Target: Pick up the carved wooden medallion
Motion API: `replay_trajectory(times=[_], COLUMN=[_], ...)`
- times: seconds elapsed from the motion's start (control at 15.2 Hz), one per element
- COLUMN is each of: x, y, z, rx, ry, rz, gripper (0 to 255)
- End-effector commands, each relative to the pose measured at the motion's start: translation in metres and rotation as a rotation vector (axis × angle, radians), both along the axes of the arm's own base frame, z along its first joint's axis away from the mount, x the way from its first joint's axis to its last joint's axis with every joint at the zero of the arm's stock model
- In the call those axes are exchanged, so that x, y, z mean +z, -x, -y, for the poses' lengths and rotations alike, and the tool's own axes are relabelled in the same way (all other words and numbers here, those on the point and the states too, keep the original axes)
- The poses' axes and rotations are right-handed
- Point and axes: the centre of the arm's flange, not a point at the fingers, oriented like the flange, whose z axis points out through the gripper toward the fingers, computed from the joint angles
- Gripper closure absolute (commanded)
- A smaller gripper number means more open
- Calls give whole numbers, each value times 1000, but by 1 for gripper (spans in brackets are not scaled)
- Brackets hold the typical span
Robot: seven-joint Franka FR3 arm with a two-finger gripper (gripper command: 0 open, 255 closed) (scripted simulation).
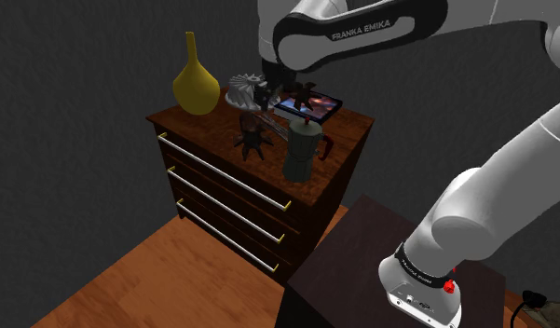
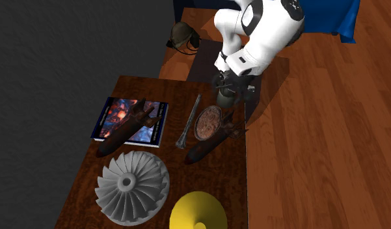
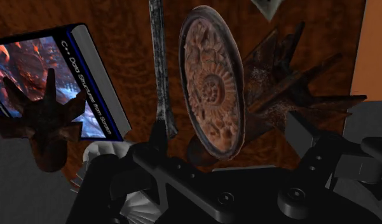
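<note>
Hanging above the reddish-brown carved medallion (image 3: 211, 89) — the gripper (image 3: 229, 127) stands spread, clasping nothing.

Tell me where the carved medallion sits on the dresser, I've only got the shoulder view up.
Observer: In the second exterior view, the carved medallion lies between a metal rod and a dark finned bomb model.
Operator: Gripper closed on it?
Observer: No. In the wrist view the gripper is open, with its fingers apart either side of the medallion's edge.
Operator: Which face is up?
Observer: The carved rosette side, rings around a central flower, faces the wrist camera.
</note>
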Motion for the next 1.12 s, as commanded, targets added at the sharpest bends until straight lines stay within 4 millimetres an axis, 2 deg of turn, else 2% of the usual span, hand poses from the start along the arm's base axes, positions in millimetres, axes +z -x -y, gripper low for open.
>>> replay_trajectory(times=[0.0,0.2,0.66,0.79,0.86,1.06], x=[-11,-22,-59,-62,-62,-63], y=[-20,-53,-53,-53,-53,-53], z=[-10,-22,-22,-22,-22,-21], rx=[8,19,19,19,19,19], ry=[26,63,63,63,63,63], rz=[11,26,26,26,26,26], gripper=[0,0,0,0,255,255])
